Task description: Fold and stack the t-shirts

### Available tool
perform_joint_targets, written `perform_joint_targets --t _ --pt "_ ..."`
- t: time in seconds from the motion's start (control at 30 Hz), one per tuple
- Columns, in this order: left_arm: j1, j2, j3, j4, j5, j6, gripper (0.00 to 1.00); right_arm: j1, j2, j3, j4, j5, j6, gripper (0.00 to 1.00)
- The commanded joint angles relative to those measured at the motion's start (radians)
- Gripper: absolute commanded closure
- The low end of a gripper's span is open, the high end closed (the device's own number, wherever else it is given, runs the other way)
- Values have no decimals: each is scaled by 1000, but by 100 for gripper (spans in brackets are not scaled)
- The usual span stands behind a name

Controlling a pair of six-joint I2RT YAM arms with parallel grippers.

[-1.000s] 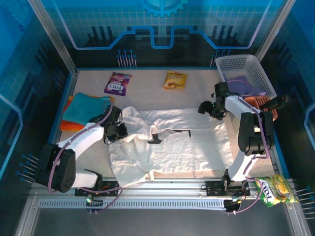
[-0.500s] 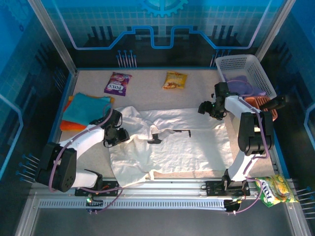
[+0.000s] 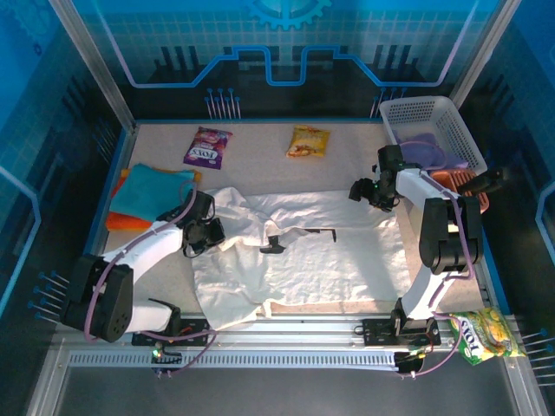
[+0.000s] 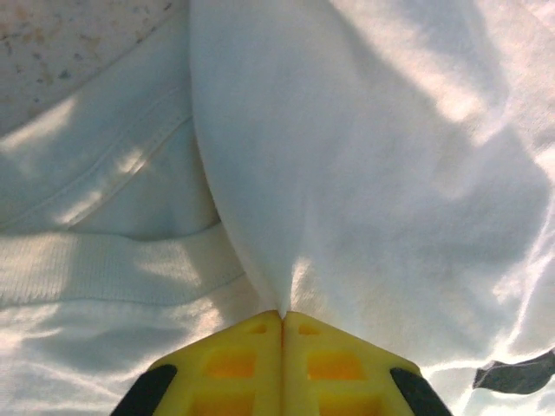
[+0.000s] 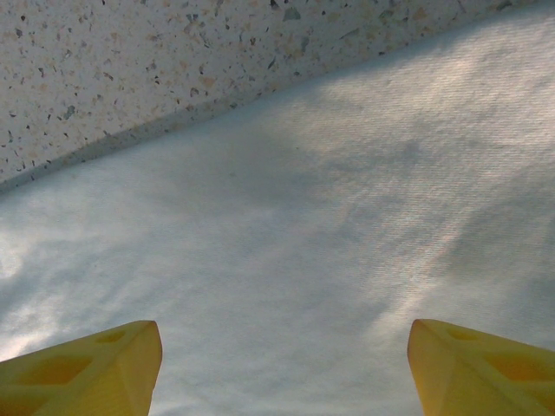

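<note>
Within the last second the left tool [image 3: 203,234] was seen part-open over the 9 o'clock side of the white t-shirt [image 3: 312,256]; it has now been brought together. In the left wrist view its yellow fingers [image 4: 238,360] are pressed flat against each other with a ridge of white cloth pinched between them; the cloth is drawn up into a tented fold running away toward 12 o'clock; a ribbed band [image 4: 113,269] lies just beside the pinch at 9 o'clock. The arm itself has barely been shifted.

The right tool [image 3: 368,192] has not been altered; its fingers [image 5: 91,364] are held wide apart above the shirt's 2 o'clock corner, near the cloth edge where the speckled counter [image 5: 173,61] begins; nothing is seen between them.

The white t-shirt is spread, rumpled, across the middle of the counter, its dark printed design [image 3: 272,246] near its centre; the teal t-shirt [image 3: 154,189] is already folded at 10 o'clock, laid on the orange t-shirt [image 3: 120,220].

It is judged that the grasp on the left side has just been secured, so that a fold can be begun; a matching grip by the right tool is probably still needed before the cloth can be lifted evenly; a one-sided pull might only drag and bunch the shirt.
</note>
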Motion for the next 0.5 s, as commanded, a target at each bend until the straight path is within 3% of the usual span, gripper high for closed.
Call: perform_joint_targets --t 0.0,0.47 --pt "7 -58 -18 -22 -2 -12 99 -4 18 12 -9 -20 -13 25" --pt "4 -279 -28 -206 66 -120 100 -2 22 15 -6 -24 -11 25"
